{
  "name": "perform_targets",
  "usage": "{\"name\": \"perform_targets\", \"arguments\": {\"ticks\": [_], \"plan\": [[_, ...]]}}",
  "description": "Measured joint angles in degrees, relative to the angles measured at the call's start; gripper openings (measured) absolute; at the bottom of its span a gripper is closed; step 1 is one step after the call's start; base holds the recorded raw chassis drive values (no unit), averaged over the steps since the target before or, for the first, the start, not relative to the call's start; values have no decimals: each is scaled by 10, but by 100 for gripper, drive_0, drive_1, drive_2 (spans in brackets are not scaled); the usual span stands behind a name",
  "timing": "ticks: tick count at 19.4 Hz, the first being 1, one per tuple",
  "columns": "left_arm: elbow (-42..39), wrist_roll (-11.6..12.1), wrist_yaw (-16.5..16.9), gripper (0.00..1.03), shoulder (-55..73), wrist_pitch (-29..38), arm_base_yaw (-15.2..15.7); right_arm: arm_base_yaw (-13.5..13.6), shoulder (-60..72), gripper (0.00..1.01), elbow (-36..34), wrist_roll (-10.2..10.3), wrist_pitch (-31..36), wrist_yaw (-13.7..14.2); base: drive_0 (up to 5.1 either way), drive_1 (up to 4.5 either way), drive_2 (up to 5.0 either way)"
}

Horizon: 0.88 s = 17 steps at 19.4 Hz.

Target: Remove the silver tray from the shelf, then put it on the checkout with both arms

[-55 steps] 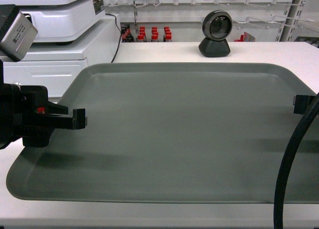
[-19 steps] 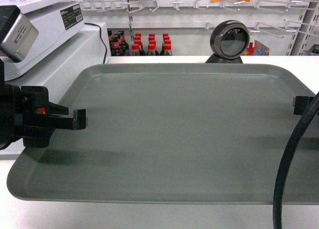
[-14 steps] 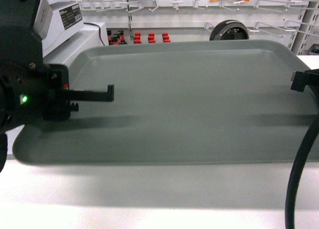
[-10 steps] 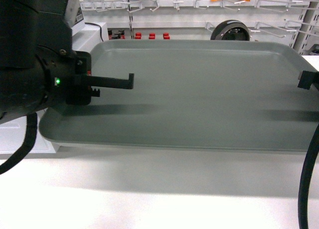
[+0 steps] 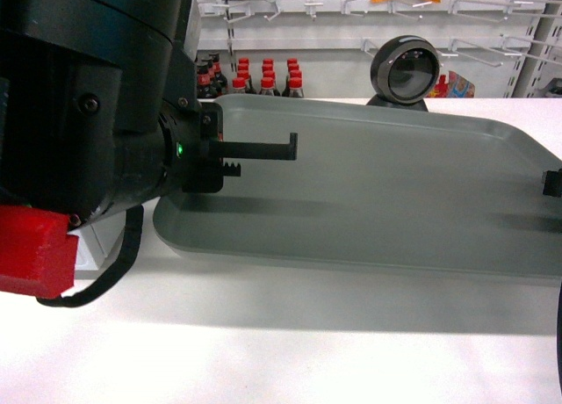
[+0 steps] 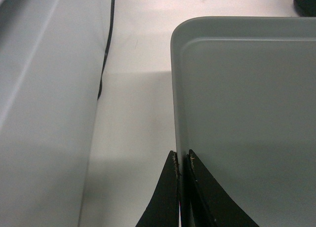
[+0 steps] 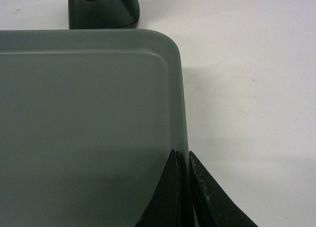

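Note:
The silver tray (image 5: 395, 193) is held level over the white checkout (image 5: 290, 334) and casts a shadow along its near edge; I cannot tell whether it touches the top. My left gripper (image 5: 279, 147) is shut on the tray's left rim. In the left wrist view the left gripper (image 6: 181, 158) has its two black fingers on either side of the tray (image 6: 247, 113) rim. My right gripper (image 5: 551, 183) is shut on the right rim. In the right wrist view the right gripper (image 7: 182, 155) pinches the tray (image 7: 89, 118) edge the same way.
A round black scanner (image 5: 402, 70) stands just behind the tray, its base (image 7: 101, 10) close to the far right corner. A white machine (image 6: 29, 113) and a black cable (image 6: 106, 44) lie left of the tray. Red-capped bottles (image 5: 255, 75) stand on the shelving behind.
The tray has shifted right and away in the head view, with more white table showing in front. The left arm has come up close to the camera, still clamped on the rim.

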Motion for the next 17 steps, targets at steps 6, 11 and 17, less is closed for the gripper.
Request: {"name": "perform_targets", "arguments": {"ticks": [6, 11, 17], "plan": [[2, -31, -1, 3, 36, -7, -5, 1, 37, 3, 18, -68, 23, 13, 0, 0, 0], [11, -39, 4, 3, 81, -3, -5, 0, 89, 3, 29, -87, 49, 18, 0, 0, 0], [20, -49, 14, 3, 110, -2, -6, -7, 125, 3, 36, -103, 75, 22, 0, 0, 0]]}}
